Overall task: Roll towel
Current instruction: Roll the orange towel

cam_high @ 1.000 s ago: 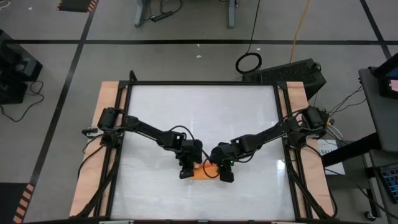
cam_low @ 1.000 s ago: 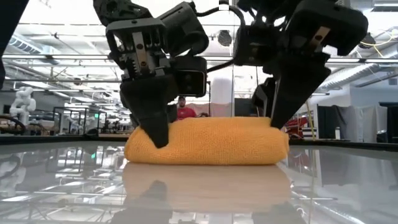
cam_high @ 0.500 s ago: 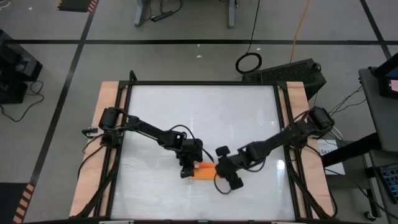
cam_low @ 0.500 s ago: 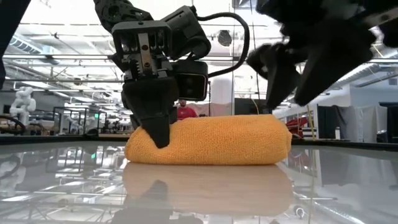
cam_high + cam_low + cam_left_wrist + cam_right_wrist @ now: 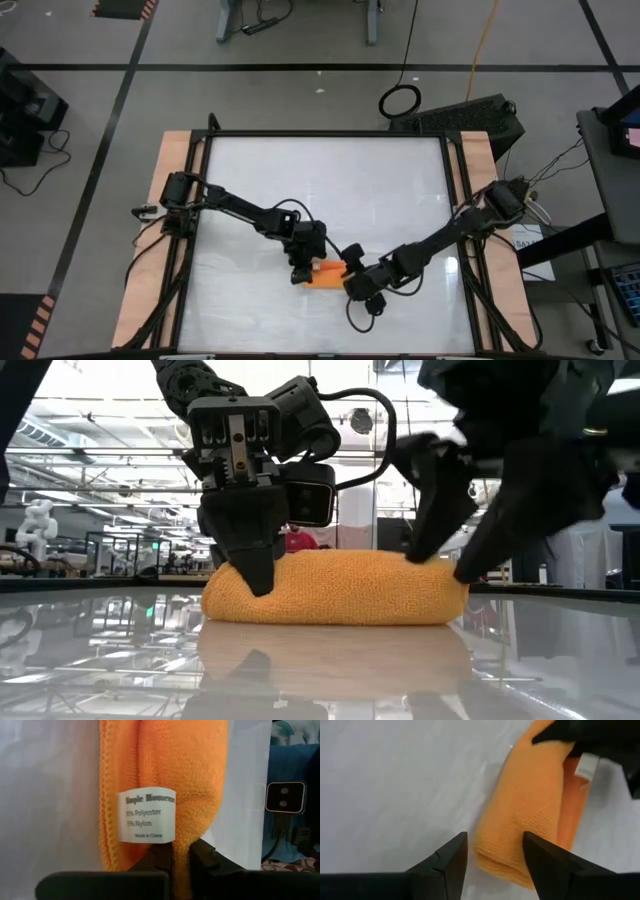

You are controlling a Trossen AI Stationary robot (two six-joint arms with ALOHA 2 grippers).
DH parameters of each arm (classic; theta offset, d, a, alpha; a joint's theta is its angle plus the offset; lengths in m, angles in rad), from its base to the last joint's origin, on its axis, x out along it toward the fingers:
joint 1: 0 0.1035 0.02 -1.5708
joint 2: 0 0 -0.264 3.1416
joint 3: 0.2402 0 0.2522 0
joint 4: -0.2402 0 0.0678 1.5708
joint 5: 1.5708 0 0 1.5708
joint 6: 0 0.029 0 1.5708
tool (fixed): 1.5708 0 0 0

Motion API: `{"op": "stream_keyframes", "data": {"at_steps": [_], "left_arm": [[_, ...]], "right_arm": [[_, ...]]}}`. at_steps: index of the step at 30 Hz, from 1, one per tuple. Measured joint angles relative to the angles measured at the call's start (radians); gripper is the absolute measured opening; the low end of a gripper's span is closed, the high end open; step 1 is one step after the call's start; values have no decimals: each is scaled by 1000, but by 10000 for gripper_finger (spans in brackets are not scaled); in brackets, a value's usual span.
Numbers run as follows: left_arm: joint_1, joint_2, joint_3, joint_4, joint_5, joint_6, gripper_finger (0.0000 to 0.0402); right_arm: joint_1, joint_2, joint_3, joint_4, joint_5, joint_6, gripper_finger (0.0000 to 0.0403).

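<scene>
The towel (image 5: 326,272) lies rolled into a short, thick bundle on the white table (image 5: 330,180), toward the near edge and about midway between the left and right edges. In the low view the towel (image 5: 335,588) reads as a plump orange roll lying flat on the glossy surface, with its reflection below it.

The left gripper (image 5: 298,272) sits at the roll's left end, with its jaws together and pinching the cloth there. The low view shows this left gripper (image 5: 252,565) pointing down, its dark fingers pressed into the towel's left end. In the left wrist view the towel (image 5: 170,775) fills the middle of the picture, with a white label (image 5: 147,815) sewn to it that reads "Simple Houseware", polyester and nylon, made in China. The left gripper (image 5: 179,851) meets the cloth just below that label, its two fingers close together on the fabric.

The right gripper (image 5: 362,297) is at the roll's right end, nearer the table's near edge than the towel. Its jaws stand apart and hold nothing. In the low view the right gripper (image 5: 445,565) has its two dark fingers spread at the towel's right end. The right wrist view shows the towel's end reaching in between the spread fingers of the right gripper (image 5: 492,851).
</scene>
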Motion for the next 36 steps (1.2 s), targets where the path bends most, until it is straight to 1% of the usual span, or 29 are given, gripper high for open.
{"op": "stream_keyframes", "data": {"at_steps": [4,14,18,22,24,28,30,33,36], "left_arm": [[0,0,0,2,2,-9,26],[0,-1,0,1,-2,-9,66],[0,-5,2,-2,-18,-9,83],[-1,-16,21,-24,-33,-6,101],[-2,-28,35,-38,-56,4,105],[-1,-89,57,-98,-119,53,107],[-1,-122,69,-160,-161,88,107],[-16,-172,102,-292,-262,169,107],[-65,-210,137,-389,-387,259,107]], "right_arm": [[-5,31,0,4,0,25,183],[-59,35,-1,9,-12,95,184],[-84,34,-32,41,-82,115,184],[-91,31,-87,100,-104,173,184],[-91,30,-106,124,-104,199,183],[-91,29,-114,124,-108,227,182],[-97,29,-114,122,-123,227,180],[-105,30,-115,119,-139,240,171],[-121,30,-115,117,-168,255,157]]}}
